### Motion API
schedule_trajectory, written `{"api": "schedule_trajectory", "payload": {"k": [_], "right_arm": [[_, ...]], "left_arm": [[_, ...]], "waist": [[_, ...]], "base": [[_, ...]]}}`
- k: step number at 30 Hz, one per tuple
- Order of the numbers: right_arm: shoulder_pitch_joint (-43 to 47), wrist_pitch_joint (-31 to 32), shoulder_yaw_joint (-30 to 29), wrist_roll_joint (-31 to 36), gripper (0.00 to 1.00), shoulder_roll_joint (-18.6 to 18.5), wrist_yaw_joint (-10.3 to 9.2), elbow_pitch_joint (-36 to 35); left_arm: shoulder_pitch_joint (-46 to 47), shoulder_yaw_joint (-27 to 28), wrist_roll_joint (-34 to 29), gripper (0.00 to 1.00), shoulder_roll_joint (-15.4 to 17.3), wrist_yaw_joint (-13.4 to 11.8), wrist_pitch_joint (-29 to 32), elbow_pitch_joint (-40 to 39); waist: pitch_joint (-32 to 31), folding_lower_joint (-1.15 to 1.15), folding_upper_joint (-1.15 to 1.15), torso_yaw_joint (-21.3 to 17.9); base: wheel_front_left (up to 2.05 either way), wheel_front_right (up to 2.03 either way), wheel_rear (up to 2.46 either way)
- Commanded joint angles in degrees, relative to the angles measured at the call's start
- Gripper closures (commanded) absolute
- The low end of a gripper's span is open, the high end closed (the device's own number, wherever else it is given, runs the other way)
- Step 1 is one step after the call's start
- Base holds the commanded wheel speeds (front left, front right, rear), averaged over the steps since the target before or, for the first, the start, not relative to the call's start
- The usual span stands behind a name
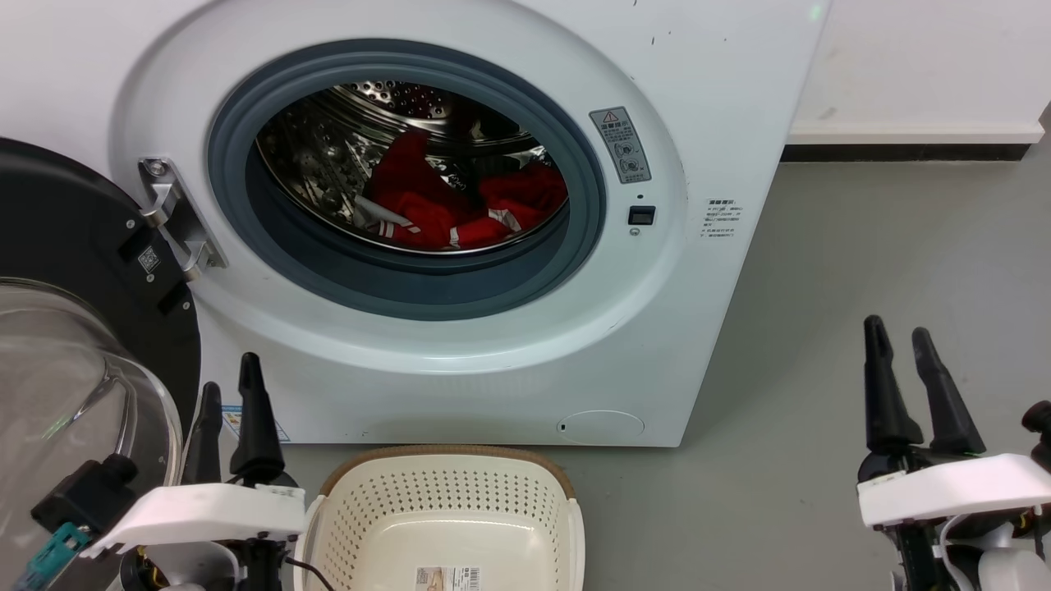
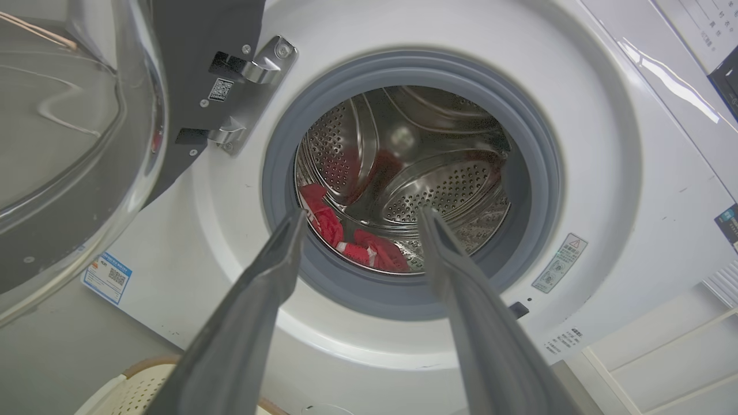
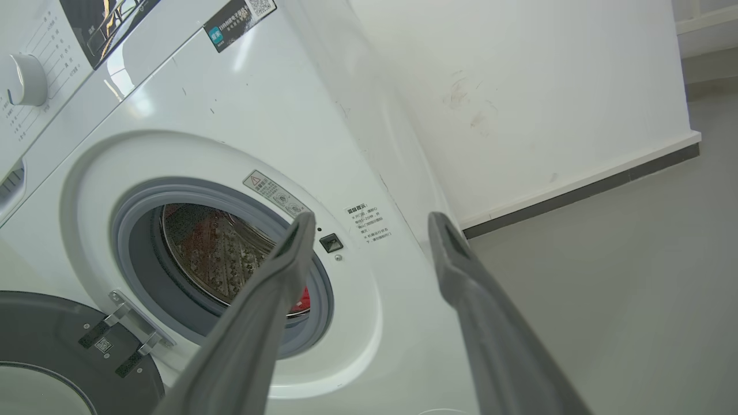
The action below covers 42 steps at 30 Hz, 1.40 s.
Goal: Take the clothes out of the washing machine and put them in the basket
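The white washing machine [image 1: 509, 345] stands with its porthole uncovered, and red clothes [image 1: 460, 205] with white trim lie at the bottom of the steel drum. In the left wrist view the clothes [image 2: 369, 248] show between my fingers, and the washing machine [image 2: 599, 173] spans that view. The cream basket [image 1: 447, 517] sits empty on the floor in front of the machine. My left gripper [image 1: 231, 384] is open at the lower left, beside the basket. My right gripper [image 1: 897, 335] is open at the lower right, over bare floor. The right wrist view catches a sliver of the clothes [image 3: 301, 300] inside the washing machine [image 3: 242, 127].
The black-framed glass door [image 1: 74, 328] is swung open to the left, close to my left arm. Grey floor [image 1: 887, 246] stretches right of the machine to a white wall with a dark skirting strip [image 1: 903, 152].
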<state>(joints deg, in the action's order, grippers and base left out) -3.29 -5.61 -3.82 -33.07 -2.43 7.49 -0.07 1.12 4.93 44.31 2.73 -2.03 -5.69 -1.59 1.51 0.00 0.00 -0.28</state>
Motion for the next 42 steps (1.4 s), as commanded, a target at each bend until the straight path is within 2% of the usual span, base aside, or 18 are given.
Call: {"api": "schedule_trajectory", "payload": {"k": [1,10,17,26,42], "right_arm": [[0.1,-0.6,0.7,2.3,0.0,-0.4,0.0,-0.8],[0.6,-2.1,1.5,10.3,0.0,-0.4,0.0,-1.0],[1.0,-3.2,1.9,12.4,0.0,-0.4,0.0,-0.9],[1.6,-4.4,1.9,18.0,0.0,-0.4,0.0,2.7],[2.1,-6.5,2.3,26.3,0.0,-0.5,0.0,3.2]], "left_arm": [[-0.1,-0.5,-2.6,0.0,0.1,0.2,-0.5,-1.2],[-0.9,-3.6,-11.9,0.0,0.1,-0.5,-2.0,-1.9],[-1.4,-5.6,-17.9,0.0,0.9,-2.2,-3.1,-2.3],[-1.6,-7.8,-22.9,0.0,1.7,-2.5,-4.4,-1.8],[-2.2,-13.1,-32.0,0.0,3.9,-5.2,-6.4,0.7]], "waist": [[0.0,0.0,0.0,0.0],[0.2,0.0,0.0,-0.1],[0.4,0.0,0.0,-0.1],[0.6,0.0,0.0,-0.2],[0.6,0.0,0.0,-0.4]], "base": [[0.0,0.0,0.0],[0.0,0.0,0.0],[0.0,0.0,0.0],[0.0,0.0,0.0],[0.0,0.0,0.0]]}}
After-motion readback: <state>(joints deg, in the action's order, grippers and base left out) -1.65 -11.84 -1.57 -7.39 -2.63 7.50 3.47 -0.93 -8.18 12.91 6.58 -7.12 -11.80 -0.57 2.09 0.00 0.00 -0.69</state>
